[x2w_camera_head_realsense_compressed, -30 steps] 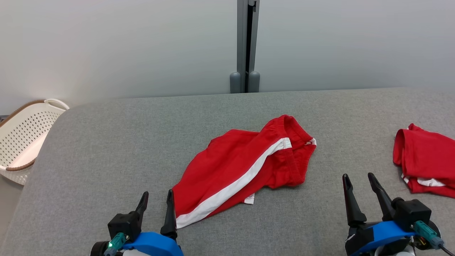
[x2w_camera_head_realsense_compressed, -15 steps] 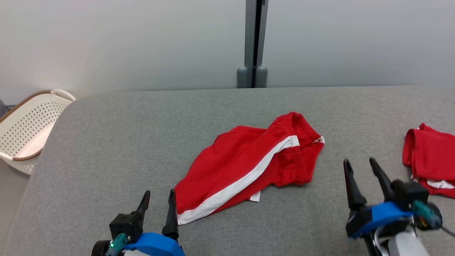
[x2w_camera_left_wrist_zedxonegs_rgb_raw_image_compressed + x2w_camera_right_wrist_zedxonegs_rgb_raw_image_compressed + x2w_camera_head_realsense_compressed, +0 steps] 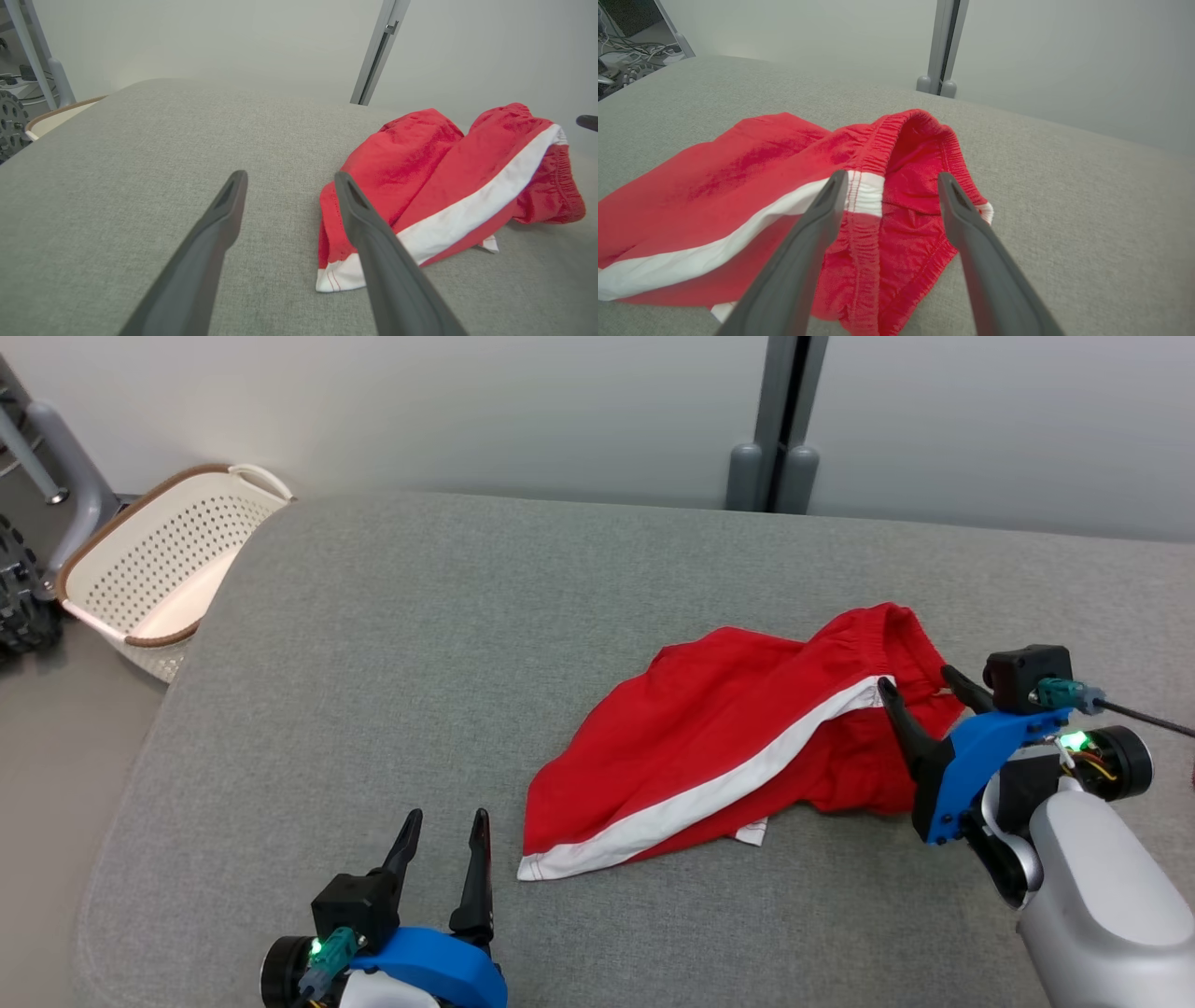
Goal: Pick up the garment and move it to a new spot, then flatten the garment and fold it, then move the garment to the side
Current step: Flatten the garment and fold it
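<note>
Above garment point(image 3: 728, 728), right gripper point(image 3: 913, 677) arrived.

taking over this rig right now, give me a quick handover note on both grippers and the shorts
Left gripper: open, empty, low beside the hem end of the red shorts with a white side stripe.
Right gripper: open, empty, poised at the elastic waistband; I can't tell whether it touches.
Shorts: crumpled on the grey fabric-covered table, not lifted.
Done: nothing yet.
Left: grasp, move to a new spot, flatten, fold, set aside.
</note>
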Available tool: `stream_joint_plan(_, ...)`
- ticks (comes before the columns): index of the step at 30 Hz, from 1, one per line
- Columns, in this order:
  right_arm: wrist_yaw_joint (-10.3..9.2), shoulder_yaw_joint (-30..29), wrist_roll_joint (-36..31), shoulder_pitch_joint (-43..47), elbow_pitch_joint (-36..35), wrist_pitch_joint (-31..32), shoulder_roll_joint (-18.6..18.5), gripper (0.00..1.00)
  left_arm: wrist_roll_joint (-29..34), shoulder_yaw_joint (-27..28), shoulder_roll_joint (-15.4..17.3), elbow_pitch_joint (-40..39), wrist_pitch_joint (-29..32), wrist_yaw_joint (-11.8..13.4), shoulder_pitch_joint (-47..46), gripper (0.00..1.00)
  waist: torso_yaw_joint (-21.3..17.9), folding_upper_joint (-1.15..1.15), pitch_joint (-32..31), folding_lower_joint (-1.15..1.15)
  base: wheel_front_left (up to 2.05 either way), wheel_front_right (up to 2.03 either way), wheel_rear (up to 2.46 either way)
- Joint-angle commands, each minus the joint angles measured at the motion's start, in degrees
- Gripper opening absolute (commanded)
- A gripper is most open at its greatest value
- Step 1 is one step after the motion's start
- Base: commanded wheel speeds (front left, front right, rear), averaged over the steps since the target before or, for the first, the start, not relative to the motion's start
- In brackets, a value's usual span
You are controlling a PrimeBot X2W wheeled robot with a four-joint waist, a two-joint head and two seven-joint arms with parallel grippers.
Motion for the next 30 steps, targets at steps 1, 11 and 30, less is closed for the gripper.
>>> stream_joint_plan(1,0.01,1.10,1.15,-1.72,1.13,0.71,-1.17,1.00,0.38,-0.11,0.00,-0.04,-0.28,-0.11,-0.84,1.00,1.62,-0.01,1.27,-0.01,0.00,0.00,0.00)
stream_joint_plan(11,0.01,7.71,8.60,-6.33,8.25,4.00,-4.09,0.92,0.85,0.37,-0.50,-0.05,-0.28,-0.40,-1.21,1.00,4.29,-0.01,2.29,-0.01,0.00,0.00,0.00)
stream_joint_plan(30,0.01,20.70,18.94,-11.24,10.66,-0.05,-9.00,0.00,-2.56,-3.33,-0.87,5.63,1.22,-4.63,-2.56,1.00,3.74,-0.01,3.67,-0.01,0.00,0.00,0.00)
